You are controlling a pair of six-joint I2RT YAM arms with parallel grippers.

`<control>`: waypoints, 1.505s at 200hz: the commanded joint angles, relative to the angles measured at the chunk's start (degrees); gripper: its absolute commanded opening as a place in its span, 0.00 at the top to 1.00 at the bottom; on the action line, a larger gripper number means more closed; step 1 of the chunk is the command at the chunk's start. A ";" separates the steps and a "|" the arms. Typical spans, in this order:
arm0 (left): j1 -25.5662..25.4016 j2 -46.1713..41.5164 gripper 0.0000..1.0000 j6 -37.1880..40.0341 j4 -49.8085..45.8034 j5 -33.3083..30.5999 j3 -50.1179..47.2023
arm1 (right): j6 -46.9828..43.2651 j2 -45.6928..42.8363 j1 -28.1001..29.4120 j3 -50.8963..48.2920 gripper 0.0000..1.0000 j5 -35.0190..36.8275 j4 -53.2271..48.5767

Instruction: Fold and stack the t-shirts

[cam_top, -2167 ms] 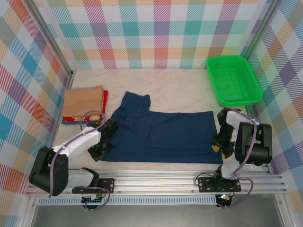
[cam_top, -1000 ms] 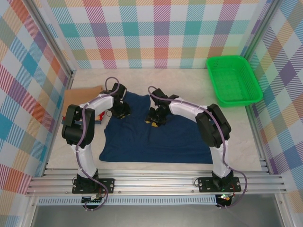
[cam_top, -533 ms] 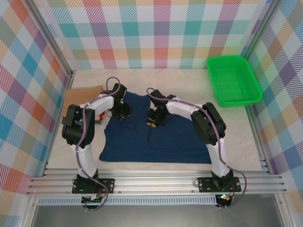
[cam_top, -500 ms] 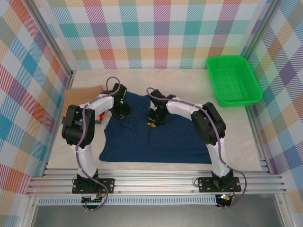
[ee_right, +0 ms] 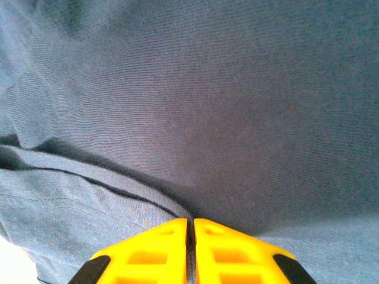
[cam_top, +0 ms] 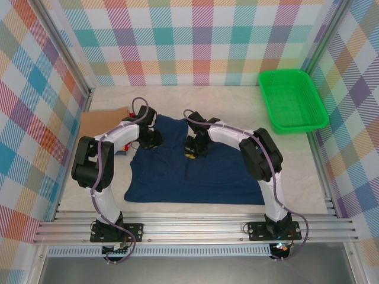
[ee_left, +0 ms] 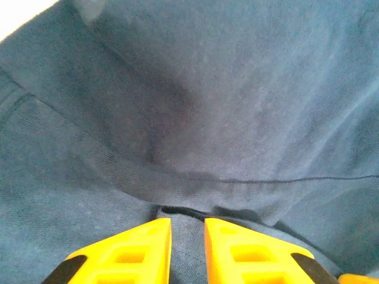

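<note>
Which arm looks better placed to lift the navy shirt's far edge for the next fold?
Probably the right. The right tool has its fingers together on a fold of the navy t-shirt. The left tool shows a narrow gap with cloth between, a less certain pinch.

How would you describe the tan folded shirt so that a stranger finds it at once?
Start at the left wall of the table. The tan folded shirt lies there, beside the spread navy shirt. It is the only light brown cloth, and is folded small.
</note>
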 commanded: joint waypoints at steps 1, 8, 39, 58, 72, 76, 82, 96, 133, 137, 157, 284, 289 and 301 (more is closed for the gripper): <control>-0.58 2.12 0.79 1.93 -1.22 -0.26 -0.15 | -0.27 0.44 -0.22 1.03 0.90 0.07 -1.56; -0.59 2.11 0.79 2.10 -1.20 -0.52 -0.16 | -0.19 0.43 -0.27 1.06 0.90 0.05 -1.62; -1.52 3.05 0.80 3.73 -3.34 -3.22 1.01 | -0.06 0.56 -0.24 1.14 0.90 -0.06 -1.55; -1.64 3.74 0.79 3.83 -2.76 -2.70 0.81 | -0.19 0.72 -0.23 1.32 0.90 -0.11 -1.87; -1.77 4.21 0.79 3.54 -2.20 -2.74 0.89 | -0.19 0.72 -0.22 1.24 0.90 -0.06 -1.88; -1.81 4.31 0.79 3.46 -2.12 -2.69 1.01 | -0.20 0.72 -0.22 1.23 0.90 -0.06 -1.96; -1.89 4.47 0.79 3.45 -1.87 -2.67 1.16 | -0.19 0.72 -0.22 1.29 0.90 -0.06 -1.92; -2.20 4.65 0.81 3.36 -1.35 -2.77 1.49 | -0.27 0.72 -0.22 1.14 0.90 -0.13 -1.98; -2.77 3.47 0.95 3.62 -1.51 -4.85 2.71 | -0.36 0.54 -0.22 0.97 0.90 -0.13 -2.09; -2.85 3.18 0.96 3.72 -1.74 -5.20 3.03 | -0.34 0.48 -0.22 0.95 0.90 -0.14 -2.12; -2.95 2.52 1.00 3.78 -3.40 -5.99 4.78 | -0.31 0.55 -0.22 0.71 0.90 -0.22 -2.06; -3.48 3.01 0.73 3.12 -7.25 -10.68 9.09 | -0.13 -3.00 -0.71 -0.64 0.60 5.23 -5.83; -3.40 2.57 0.66 2.53 -7.85 -11.77 9.88 | -0.39 -4.40 -1.25 -1.28 0.58 6.26 -5.85; -2.92 1.92 0.56 1.44 -8.31 -12.37 12.29 | -1.24 -8.52 -3.26 -2.95 0.58 9.48 -6.52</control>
